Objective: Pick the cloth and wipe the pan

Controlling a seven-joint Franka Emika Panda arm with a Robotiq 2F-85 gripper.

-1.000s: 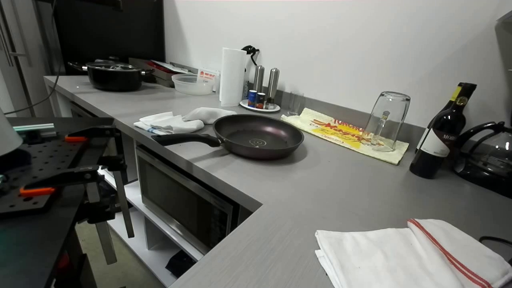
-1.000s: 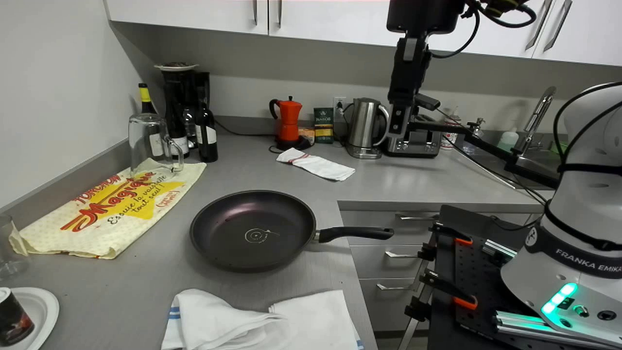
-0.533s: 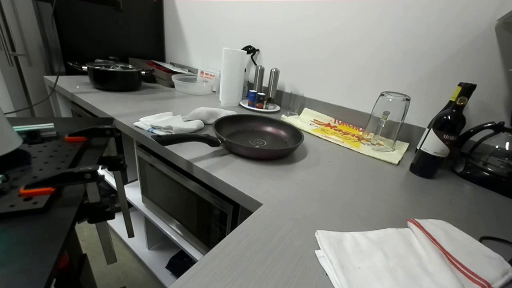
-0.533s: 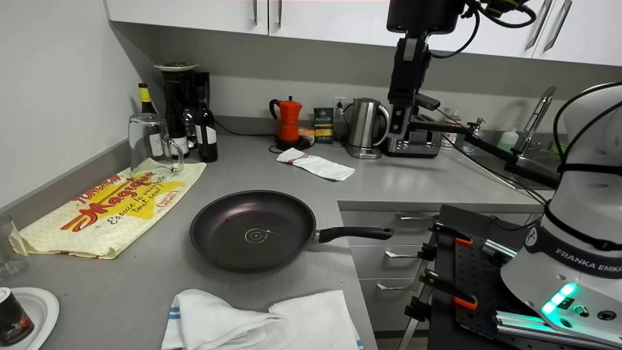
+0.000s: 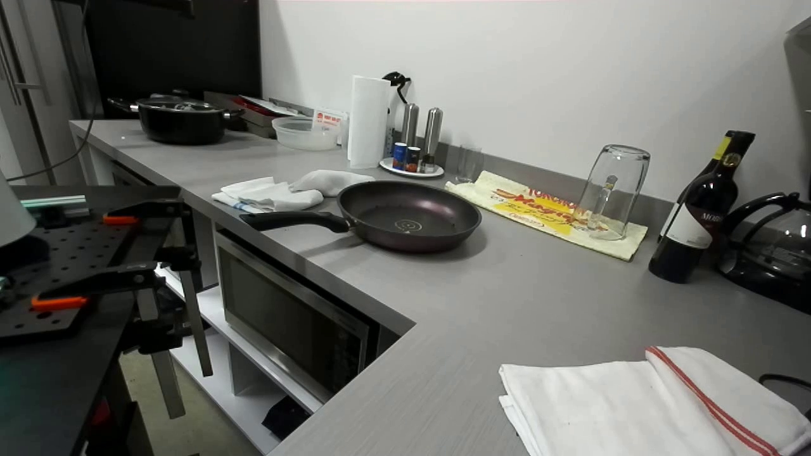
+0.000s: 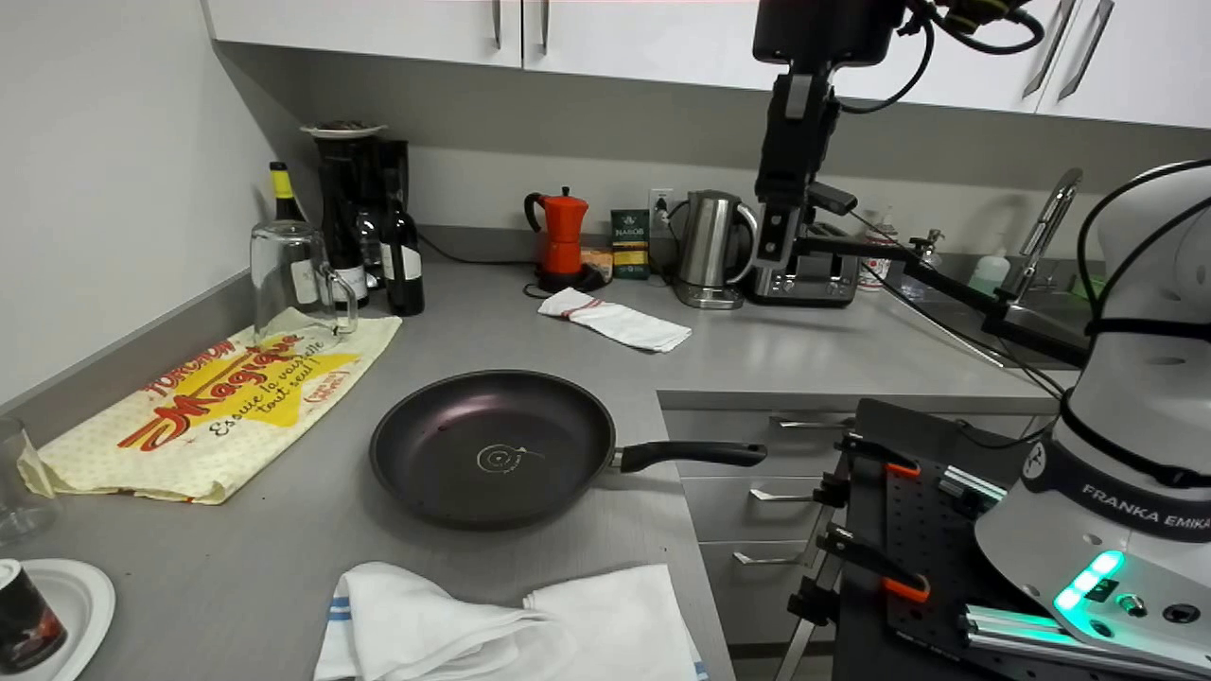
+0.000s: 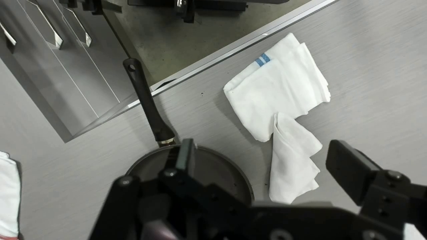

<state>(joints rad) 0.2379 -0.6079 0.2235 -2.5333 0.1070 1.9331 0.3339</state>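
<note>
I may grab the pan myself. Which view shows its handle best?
The wrist view: it shows the whole handle from above, largest, with the hole at its end clear. The gripper hides only part of the pan. In both exterior views the whole handle also shows, but smaller, and the hole can't be made out.

One frying pan [image 6: 492, 454], one red-striped towel [image 6: 624, 323], one moka pot [image 6: 565, 232], one electric kettle [image 6: 708, 244], one toaster [image 6: 809, 286], one paper-towel roll [image 5: 369, 123] and two steel mills [image 5: 433, 130] are showing. Blue-striped towels [image 7: 275, 90] are numbering one or two, not showing clearly which.
</note>
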